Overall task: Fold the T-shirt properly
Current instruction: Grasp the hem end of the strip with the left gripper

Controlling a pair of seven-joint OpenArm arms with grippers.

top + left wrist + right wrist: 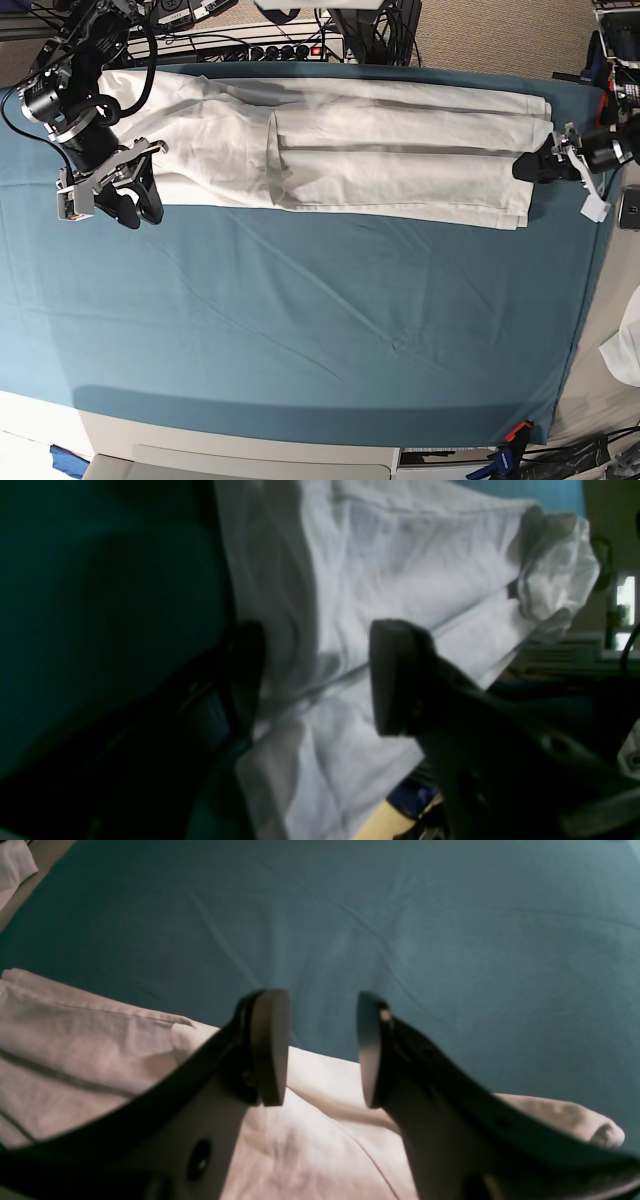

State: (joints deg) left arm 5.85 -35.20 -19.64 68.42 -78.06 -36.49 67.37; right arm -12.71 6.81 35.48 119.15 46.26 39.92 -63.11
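Note:
The white T-shirt lies folded into a long strip across the far side of the table, wrinkled, with a seam line down its middle. My left gripper is at the strip's right end. In the left wrist view the T-shirt runs away from this gripper, whose jaws stand partly open over the cloth. My right gripper hovers at the strip's left end by its near edge. Seen from the right wrist, that gripper is open with nothing between its fingers, above the T-shirt's edge.
A large teal cloth covers the table. A small white cloth scrap hangs off the right side. Cables and a power strip line the far edge. A clamp grips the near right corner.

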